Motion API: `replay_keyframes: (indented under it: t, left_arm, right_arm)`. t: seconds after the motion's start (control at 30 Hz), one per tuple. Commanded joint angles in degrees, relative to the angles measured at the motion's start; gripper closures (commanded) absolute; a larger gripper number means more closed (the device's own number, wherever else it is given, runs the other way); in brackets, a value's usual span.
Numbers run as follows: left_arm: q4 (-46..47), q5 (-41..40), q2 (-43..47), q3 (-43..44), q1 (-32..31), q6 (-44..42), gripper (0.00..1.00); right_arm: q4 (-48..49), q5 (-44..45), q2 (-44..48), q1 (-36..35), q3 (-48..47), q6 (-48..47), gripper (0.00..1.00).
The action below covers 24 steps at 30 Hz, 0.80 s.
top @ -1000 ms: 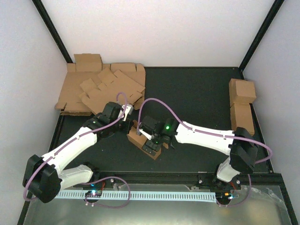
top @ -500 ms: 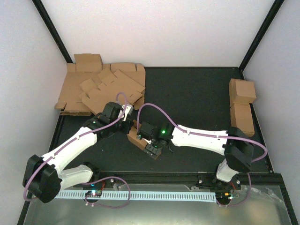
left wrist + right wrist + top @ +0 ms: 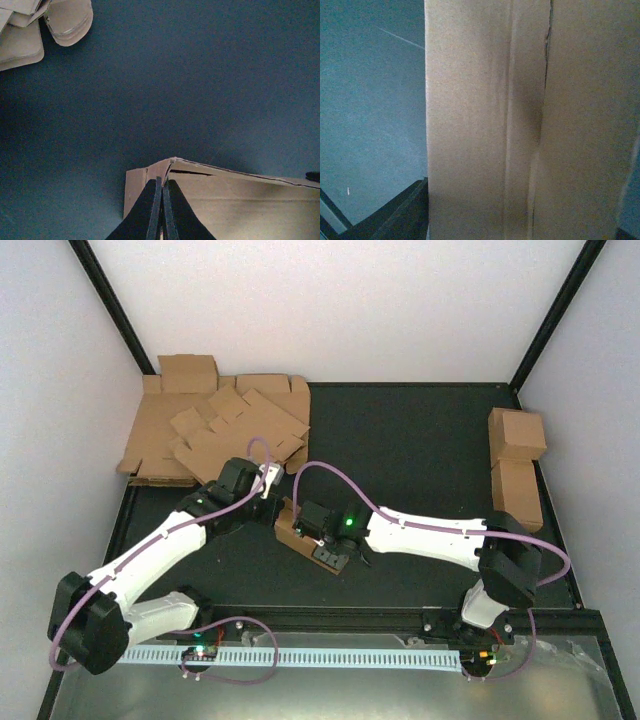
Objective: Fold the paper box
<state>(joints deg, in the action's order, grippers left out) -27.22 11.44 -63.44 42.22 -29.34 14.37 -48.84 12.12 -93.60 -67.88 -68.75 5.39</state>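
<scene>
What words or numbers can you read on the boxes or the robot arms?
None: there is no text to read in any view.
The paper box is plain brown cardboard with no print.
The flat blanks and the finished cartons show no lettering.
The left arm and the right arm show no readable label. There is only a green light on the right one.

The top camera is looking down from the near edge over the whole counter [image 3: 420, 440]. Both wrist cameras are looking from very close at the box [image 3: 225, 200], which all three are sharing.
</scene>
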Motion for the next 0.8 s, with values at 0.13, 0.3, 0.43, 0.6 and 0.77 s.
replay_keyframes:
  t: [0.13,0.3,0.43,0.6,0.77]
  left_arm:
    - [-6.94,1.07,0.72,2.55,-0.46,1.80,0.98]
    - [-6.51,-0.10,1.40,1.19,-1.13,2.82,0.98]
    - [-3.84,-0.49,2.40,-0.95,-1.79,3.77,0.98]
    - [-1.12,-2.71,4.35,-3.84,-2.47,4.41,0.98]
    - [1.11,-3.63,5.99,-6.58,-2.99,4.13,0.98]
  right_arm:
    - [0.76,4.84,0.68,-0.32,0.82,-2.45,0.41]
    - [1.01,4.80,0.41,-0.32,0.85,-2.78,0.40]
    - [1.29,4.90,0.62,-0.32,0.99,-2.88,0.38]
    - [1.38,5.59,0.74,-0.25,0.99,-2.93,0.36]
    - [1.92,6.04,1.11,-0.11,1.25,-3.18,0.31]
